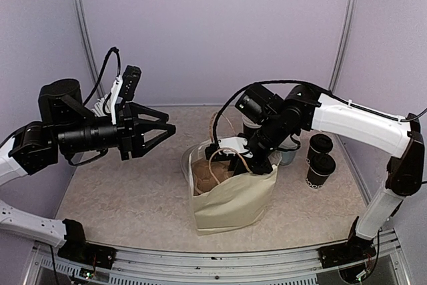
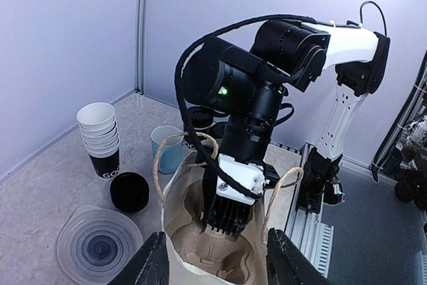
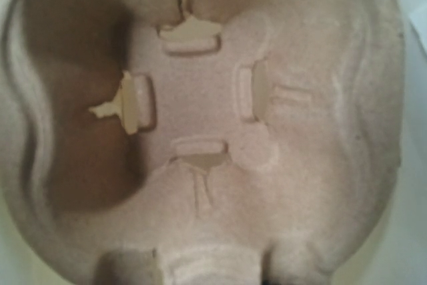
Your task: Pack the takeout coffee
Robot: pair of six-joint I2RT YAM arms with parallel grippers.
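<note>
Two black lidded takeout coffee cups stand at the right, one [image 1: 321,171] nearer with white lettering, one [image 1: 320,145] behind it. A cream paper bag [image 1: 230,201] stands mid-table with a brown pulp cup carrier [image 1: 210,175] inside. My right gripper [image 1: 230,158] reaches down into the bag mouth, its tips gripping the carrier [image 2: 213,255]; the right wrist view shows only an empty carrier pocket [image 3: 200,98], no fingers. My left gripper [image 1: 165,125] is open and empty, held in the air left of the bag; its fingers [image 2: 150,261] frame the bag [image 2: 175,185].
A light blue mug [image 1: 290,155] stands behind the bag, beside the coffees. In the left wrist view, a stack of paper cups [image 2: 100,138], a loose black lid [image 2: 129,191] and clear plastic lids [image 2: 99,243] lie left of the bag. Bag handles [image 2: 280,191] stick up.
</note>
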